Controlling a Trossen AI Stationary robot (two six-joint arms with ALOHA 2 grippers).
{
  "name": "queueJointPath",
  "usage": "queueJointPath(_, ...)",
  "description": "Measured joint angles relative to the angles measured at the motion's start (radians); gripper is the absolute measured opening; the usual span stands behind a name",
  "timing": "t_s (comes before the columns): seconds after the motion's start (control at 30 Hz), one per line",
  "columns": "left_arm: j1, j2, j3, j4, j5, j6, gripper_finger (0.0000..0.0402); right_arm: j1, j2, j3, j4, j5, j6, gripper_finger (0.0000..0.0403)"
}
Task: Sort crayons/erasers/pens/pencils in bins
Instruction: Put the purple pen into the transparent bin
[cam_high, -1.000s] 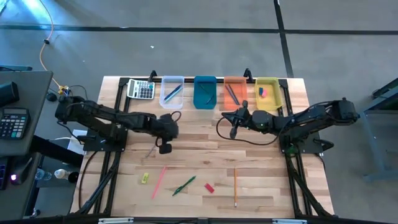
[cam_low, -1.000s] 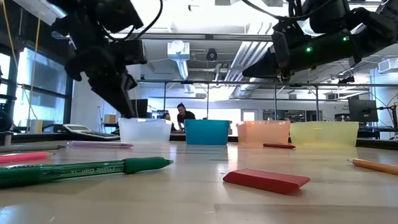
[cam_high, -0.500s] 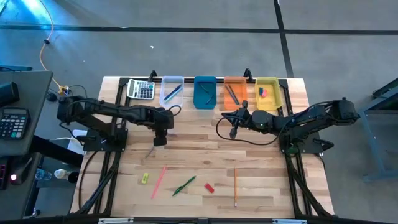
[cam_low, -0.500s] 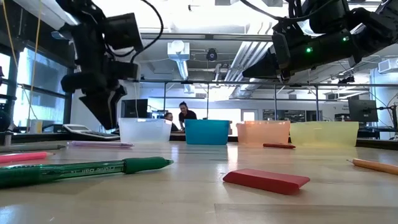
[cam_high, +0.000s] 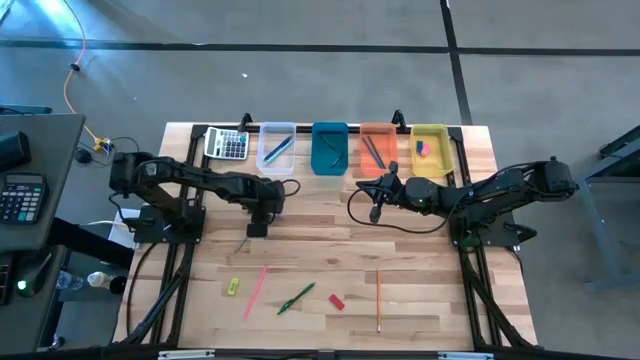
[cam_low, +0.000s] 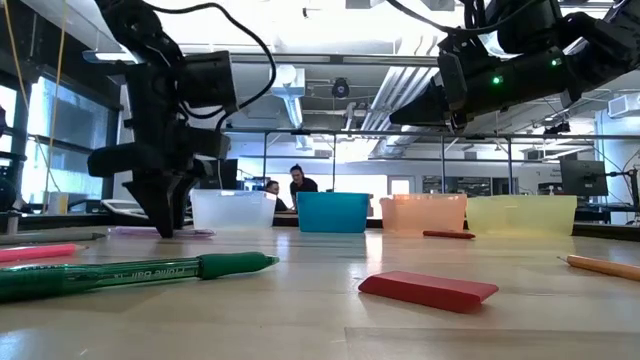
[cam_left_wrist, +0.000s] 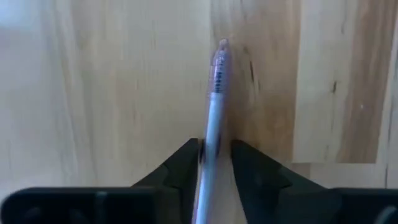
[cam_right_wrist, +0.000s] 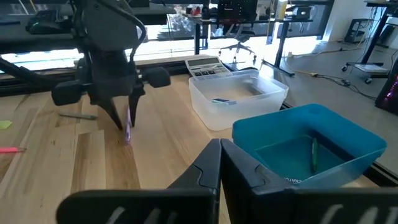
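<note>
Front of table: red eraser (cam_low: 428, 288) lies flat nearest the low camera, with a green pen (cam_low: 130, 273) beside it and an orange pencil (cam_high: 378, 300) off to the right; a pink stick (cam_high: 255, 291) and a yellow eraser (cam_high: 232, 287) lie further left.
Table: a thin grey-green stick and the lilac pen on the wood (cam_high: 330, 230) between the front scatter and the bins.
Left gripper: (cam_high: 255, 228) down at the table left of centre, its fingers (cam_left_wrist: 180, 168) set on either side of a pale lilac pen (cam_left_wrist: 214, 99); jaws narrowly apart around the barrel, and whether they press it cannot be told.
Lilac pen: lies along the wood, its far end reaching out past the fingertips; its tip shows just below the gripper (cam_right_wrist: 129, 134) in the right wrist view.
Right gripper: (cam_high: 376, 211) hangs above the table right of centre, in front of the orange bin, jaws pressed together on nothing.
Bins: in a row along the far edge, left to right clear (cam_high: 277, 148), blue (cam_high: 329, 148), orange (cam_high: 376, 147), yellow (cam_high: 430, 150).
Bin contents: clear one holds a blue stick; blue one a green stick; orange one dark sticks; yellow one small pink and blue erasers.
Calculator: (cam_high: 227, 144) just left of the clear bin.
Room: two people (cam_low: 295, 185) far behind the bins.
</note>
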Motion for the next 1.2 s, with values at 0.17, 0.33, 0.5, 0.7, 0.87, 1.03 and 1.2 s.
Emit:
queueJointPath(0.17, 0.000, -0.011, -0.003, 0.007, 0.001, 0.002, 0.0024, 0.000, 0.000, 0.000, 0.000, 0.000, 0.000, 0.0000)
queueJointPath(0.33, 0.001, -0.042, 0.004, 0.005, -0.036, -0.070, 0.0012, 0.000, 0.000, 0.000, 0.000, 0.000, -0.005, 0.0000)
queueJointPath(0.5, 0.026, -0.129, 0.080, -0.073, -0.049, -0.183, 0.0006, 0.000, 0.000, 0.000, -0.001, -0.001, -0.005, 0.0000)
queueJointPath(0.7, 0.147, -0.232, 0.209, -0.094, -0.138, -0.350, 0.0006, 0.000, 0.000, 0.000, -0.002, -0.006, -0.005, 0.0000)
queueJointPath(0.87, 0.289, -0.256, 0.273, -0.026, -0.240, -0.363, 0.0007, 0.000, 0.000, 0.000, -0.002, -0.006, -0.005, 0.0000)
queueJointPath(1.03, 0.423, -0.201, 0.276, 0.123, -0.150, -0.344, 0.0007, 0.000, 0.000, 0.000, -0.002, -0.006, -0.001, 0.0000)
queueJointPath(1.2, 0.498, -0.076, 0.275, 0.240, -0.078, -0.345, 0.0007, 0.000, 0.000, 0.000, -0.002, -0.006, -0.001, 0.0000)
